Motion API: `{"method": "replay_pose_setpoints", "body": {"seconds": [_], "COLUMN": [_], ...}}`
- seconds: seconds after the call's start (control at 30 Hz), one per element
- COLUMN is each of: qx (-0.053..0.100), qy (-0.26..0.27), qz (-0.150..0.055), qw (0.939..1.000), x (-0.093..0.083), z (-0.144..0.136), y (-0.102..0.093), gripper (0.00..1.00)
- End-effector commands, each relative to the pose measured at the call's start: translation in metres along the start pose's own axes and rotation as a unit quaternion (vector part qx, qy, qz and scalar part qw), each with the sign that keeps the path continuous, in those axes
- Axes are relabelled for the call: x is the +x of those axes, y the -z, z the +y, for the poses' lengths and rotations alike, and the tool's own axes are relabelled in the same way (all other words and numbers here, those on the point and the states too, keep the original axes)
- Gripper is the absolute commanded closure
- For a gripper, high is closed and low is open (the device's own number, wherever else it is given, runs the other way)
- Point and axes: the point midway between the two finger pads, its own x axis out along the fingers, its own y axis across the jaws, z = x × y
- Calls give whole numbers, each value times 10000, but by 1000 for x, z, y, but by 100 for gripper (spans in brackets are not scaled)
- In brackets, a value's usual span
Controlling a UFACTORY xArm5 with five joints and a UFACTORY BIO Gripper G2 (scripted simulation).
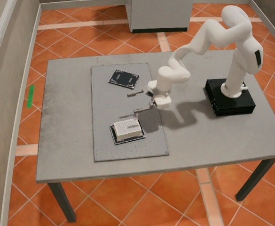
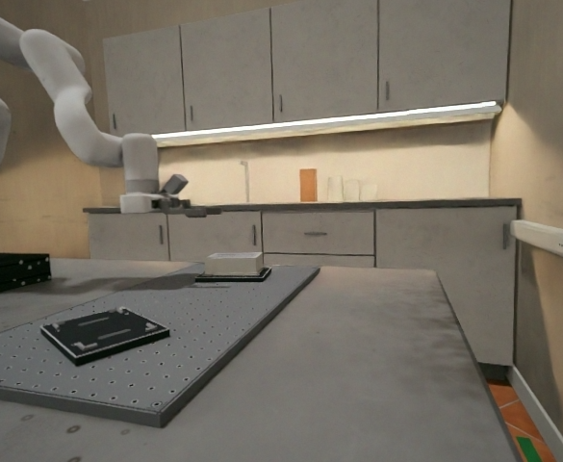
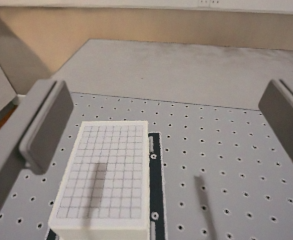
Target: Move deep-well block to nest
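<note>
The white deep-well block (image 1: pixel 127 128) (image 2: pixel 234 263) (image 3: pixel 128 175) sits upright in the nest N1 (image 1: pixel 132 139) (image 2: pixel 231 278) (image 3: pixel 157 190). I cannot make out its cut-off corner or the A1 mark. The nest N2 (image 1: pixel 124 78) (image 2: pixel 80 332) is empty and turned at an angle on the board; the wrist view does not show it. My gripper (image 1: pixel 132 103) (image 2: pixel 205 212) (image 3: pixel 166 125) is open, with nothing between its widely spaced fingers. It hangs level above the board, higher than the block. In the wrist view the block lies left of the midline between the fingers.
Both nests stand on a grey perforated board (image 1: pixel 103 102) (image 2: pixel 212 318) (image 3: pixel 226 160) with a raised edge above the table. The arm's black base box (image 1: pixel 229 104) (image 2: pixel 12 270) stands at the other side of the table. Finger shadows fall on the block and the board.
</note>
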Motion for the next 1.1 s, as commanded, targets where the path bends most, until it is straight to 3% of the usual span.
{"method": "replay_pose_setpoints", "body": {"seconds": [0.0, 0.5, 1.07], "qx": [-42, -40, -40], "qy": [0, 0, 0], "qz": [-21, -22, -22], "qw": [10000, 10000, 10000], "x": [11, 41, 41], "z": [12, 52, 52], "y": [11, 52, 52], "gripper": [63, 63, 63]}}
